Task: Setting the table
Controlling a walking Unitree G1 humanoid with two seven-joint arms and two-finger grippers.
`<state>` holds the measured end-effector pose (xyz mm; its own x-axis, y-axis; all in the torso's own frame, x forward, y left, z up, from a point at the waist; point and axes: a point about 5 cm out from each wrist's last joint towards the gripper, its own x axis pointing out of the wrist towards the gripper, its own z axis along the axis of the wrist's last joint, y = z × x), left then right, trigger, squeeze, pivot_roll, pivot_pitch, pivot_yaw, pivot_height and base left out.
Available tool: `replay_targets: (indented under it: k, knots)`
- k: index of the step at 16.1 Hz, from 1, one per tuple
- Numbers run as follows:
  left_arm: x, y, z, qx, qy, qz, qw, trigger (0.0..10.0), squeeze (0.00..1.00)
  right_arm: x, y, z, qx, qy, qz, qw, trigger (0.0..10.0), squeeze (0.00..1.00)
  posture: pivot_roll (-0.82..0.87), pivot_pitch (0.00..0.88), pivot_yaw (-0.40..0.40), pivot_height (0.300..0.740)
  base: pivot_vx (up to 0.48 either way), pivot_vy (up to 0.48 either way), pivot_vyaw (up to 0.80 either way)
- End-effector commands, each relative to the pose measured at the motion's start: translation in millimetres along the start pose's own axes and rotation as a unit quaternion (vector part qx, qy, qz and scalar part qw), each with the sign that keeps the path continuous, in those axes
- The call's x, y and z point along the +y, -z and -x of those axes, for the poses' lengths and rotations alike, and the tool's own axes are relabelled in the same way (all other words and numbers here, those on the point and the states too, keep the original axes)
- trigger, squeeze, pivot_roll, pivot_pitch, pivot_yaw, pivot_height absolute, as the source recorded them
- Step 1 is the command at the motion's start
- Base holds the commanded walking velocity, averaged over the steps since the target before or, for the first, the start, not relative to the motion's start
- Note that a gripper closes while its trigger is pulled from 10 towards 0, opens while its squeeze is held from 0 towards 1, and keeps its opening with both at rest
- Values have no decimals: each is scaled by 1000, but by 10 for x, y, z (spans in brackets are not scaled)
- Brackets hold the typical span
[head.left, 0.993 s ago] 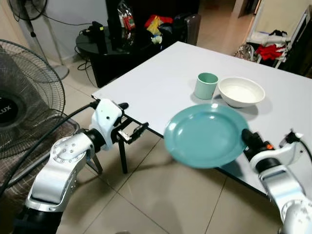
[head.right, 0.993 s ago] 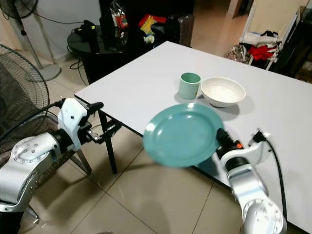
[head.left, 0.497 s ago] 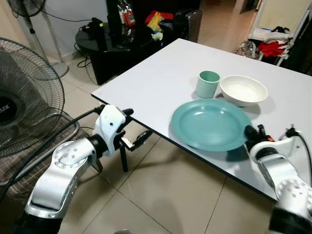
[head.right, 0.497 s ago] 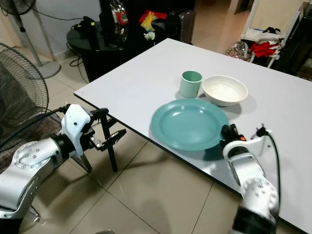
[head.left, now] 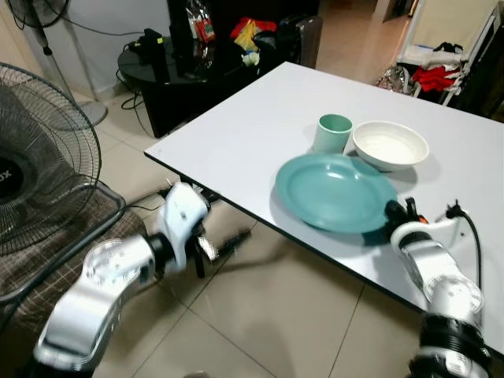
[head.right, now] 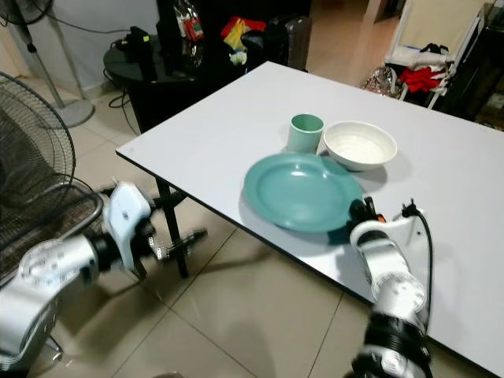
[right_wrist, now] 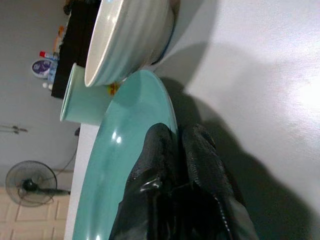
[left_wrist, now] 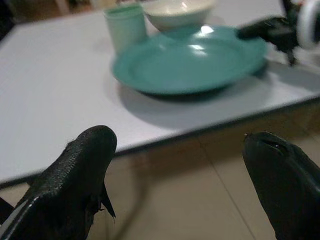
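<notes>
1. Change noted: a second ago the teal plate point(head.left: 335, 191) hung tilted past the white surface point(head.left: 252, 134) edge; half a second ago it was over the surface; it now lies nearly flat on it. Placement appears all but complete.
2. Location: the plate sits near the front edge, with the green cup point(head.left: 332, 134) just beside it at 12 o'clock and the white bowl point(head.left: 390, 146) at 1 o'clock.
3. Right hand point(right_wrist: 177, 150): at the plate's 4 o'clock rim, fingers still clenched on that rim; forearm low along the surface.
4. Left hand point(left_wrist: 177, 165): released, fingers spread wide, just off the surface edge, pointing toward the plate; it has dropped lower.
</notes>
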<state>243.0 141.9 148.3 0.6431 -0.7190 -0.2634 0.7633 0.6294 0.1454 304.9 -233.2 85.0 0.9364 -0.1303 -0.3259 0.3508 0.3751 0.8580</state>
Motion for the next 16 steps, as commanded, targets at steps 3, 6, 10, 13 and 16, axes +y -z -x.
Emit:
replay_targets:
  k: [3,6,10,13,16]
  knots:
    - [0,-50,7,-3,2,-2,1000,10000,0,35,16,-123,-12,2,-1,1000,10000,0,7,0,7,740,0,0,0]
    - [-2,-52,22,-2,1,-2,1000,10000,0,44,78,-166,-7,2,2,1000,10000,0,12,0,3,740,0,0,0]
    - [-9,-52,36,0,-1,-2,1000,10000,0,15,-1,-106,-32,-12,14,999,10000,1000,12,0,0,740,0,0,0]
    - [10,-59,16,-7,-14,3,1000,10000,0,51,-73,108,-33,-50,56,997,10000,1000,1,0,7,740,0,0,0]
    - [129,-92,-37,-29,-100,11,995,10000,0,136,-92,452,-20,-93,128,987,10000,1000,-9,0,2,740,0,0,0]
